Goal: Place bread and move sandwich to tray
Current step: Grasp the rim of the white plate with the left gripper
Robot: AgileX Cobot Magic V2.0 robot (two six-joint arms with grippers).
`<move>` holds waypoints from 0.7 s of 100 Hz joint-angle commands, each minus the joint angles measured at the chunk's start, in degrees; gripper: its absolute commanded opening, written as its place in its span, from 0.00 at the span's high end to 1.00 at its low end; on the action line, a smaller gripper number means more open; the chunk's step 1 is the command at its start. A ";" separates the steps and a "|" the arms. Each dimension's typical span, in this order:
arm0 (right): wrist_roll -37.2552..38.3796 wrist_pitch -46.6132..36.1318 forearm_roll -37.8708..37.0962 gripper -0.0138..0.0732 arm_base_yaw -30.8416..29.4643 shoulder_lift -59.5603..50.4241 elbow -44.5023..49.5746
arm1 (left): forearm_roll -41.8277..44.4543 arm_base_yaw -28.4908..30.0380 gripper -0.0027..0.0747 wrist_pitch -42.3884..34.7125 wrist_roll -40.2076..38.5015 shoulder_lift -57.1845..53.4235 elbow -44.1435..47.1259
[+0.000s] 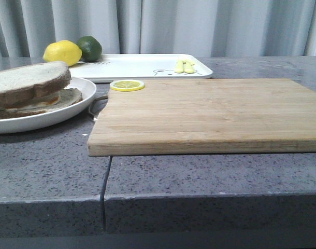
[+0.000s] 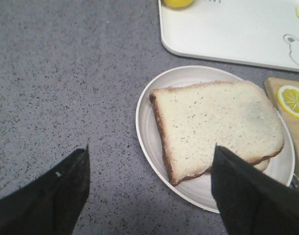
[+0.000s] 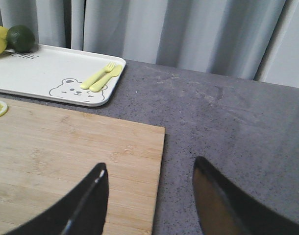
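A: Can you read any writing?
B: Only faint script on the tray [image 3: 51,68], too small to read, beside a bear drawing [image 3: 68,89].
A: And your sandwich [image 2: 215,125]?
B: On the round plate [image 2: 149,142], near the tray. Lemon slice [image 1: 127,85] sits on the cutting board [image 1: 210,116]. Both your left gripper [image 2: 149,188] and right gripper [image 3: 149,196] hang released, grasping nothing.

A pale grey-white curtain [image 1: 199,26] hangs in vertical folds across the whole back of the scene, just behind the far edge of the table. The grey speckled stone-look tabletop [image 1: 210,176] runs the full width, and a dark seam [image 1: 106,176] splits it front to back, ending at the thick front edge. The light is soft and even, with only faint shadows.
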 commanded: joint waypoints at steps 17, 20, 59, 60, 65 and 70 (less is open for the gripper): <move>-0.02 -4.95 -0.43 0.37 -0.35 0.11 -1.47 | -0.09 -0.31 0.37 -6.57 -2.60 9.07 -1.64; -0.02 -4.95 -0.43 0.37 -0.35 0.11 -1.47 | -0.09 -0.31 0.37 -6.90 -2.60 9.86 -1.64; -0.02 -4.95 -0.43 0.37 -0.35 0.11 -1.47 | -0.22 -0.31 0.37 -10.22 -2.60 16.22 -1.64; -0.02 -4.95 -0.43 0.37 -0.35 0.11 -1.47 | -0.22 -0.31 0.37 -10.22 -2.60 16.37 -1.64; -0.02 -4.95 -0.43 0.37 -0.35 0.11 -1.47 | -0.22 -0.31 0.37 -10.46 -2.60 16.79 -1.64; -0.02 -4.95 -0.43 0.37 -0.35 0.11 -1.47 | -0.22 -0.31 0.37 -10.87 -2.60 17.20 -1.64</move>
